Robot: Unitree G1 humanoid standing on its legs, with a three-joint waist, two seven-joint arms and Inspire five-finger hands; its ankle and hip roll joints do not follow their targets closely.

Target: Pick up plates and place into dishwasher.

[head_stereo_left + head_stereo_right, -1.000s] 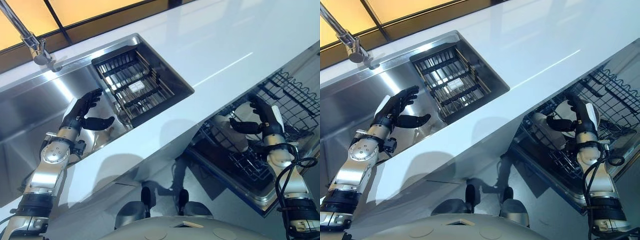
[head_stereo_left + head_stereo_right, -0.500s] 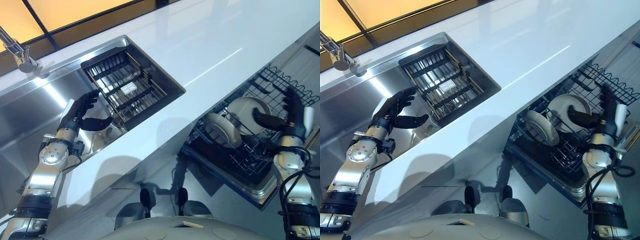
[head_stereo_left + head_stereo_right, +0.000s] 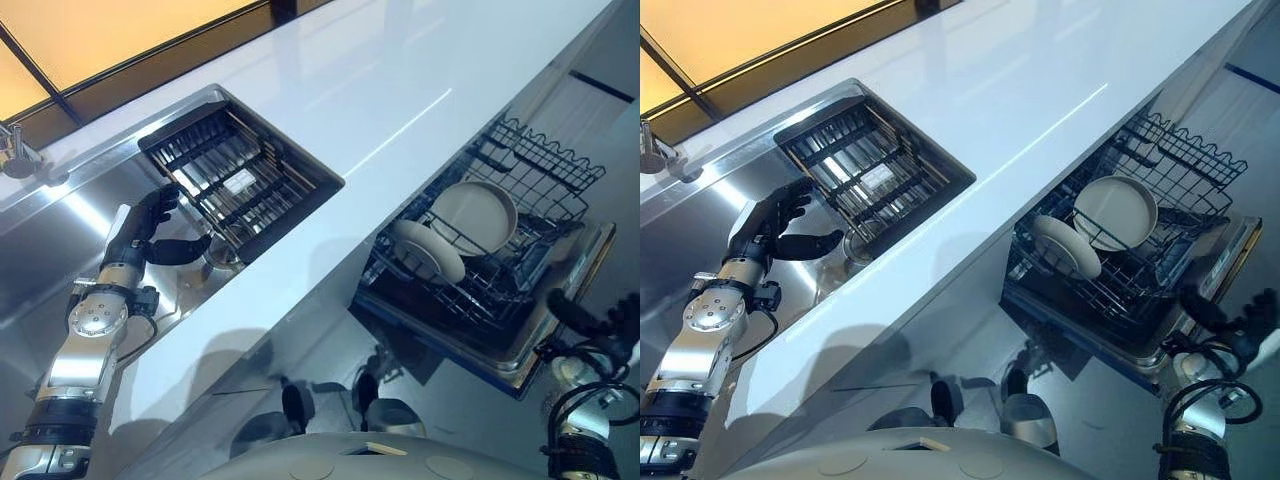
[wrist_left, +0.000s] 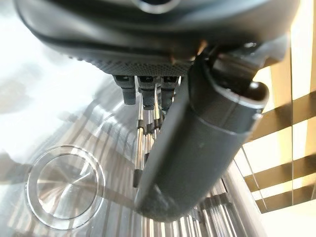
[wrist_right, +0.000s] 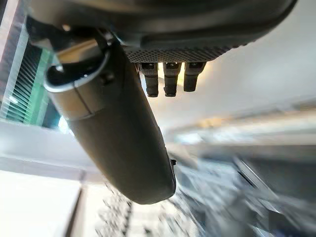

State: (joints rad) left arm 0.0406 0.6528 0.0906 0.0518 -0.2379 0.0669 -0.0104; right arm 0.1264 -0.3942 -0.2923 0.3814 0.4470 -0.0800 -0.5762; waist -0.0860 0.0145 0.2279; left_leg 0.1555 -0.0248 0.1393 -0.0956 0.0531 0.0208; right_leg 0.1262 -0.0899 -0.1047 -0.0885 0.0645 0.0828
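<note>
- Two plates (image 3: 473,215) are standing on edge in the dishwasher rack (image 3: 540,165), at 3 o'clock in the head views; the second plate (image 3: 427,250) is leaning just beside the first.
- The right hand (image 3: 1240,325) is hanging at 4 o'clock, outside the rack, fingers relaxed and carrying nothing.
- The left hand (image 3: 150,232) is hovering in the sink (image 3: 45,225) at 9 o'clock, spread, thumb apart from the fingers, beside the slatted drain basket (image 3: 235,180).
- No further plate is identifiable in the sink (the round metal drain (image 4: 65,186) is under the left hand).
- Judged next step: locating another plate; approaching with fingers kept wide and closing on the rim only.
</note>
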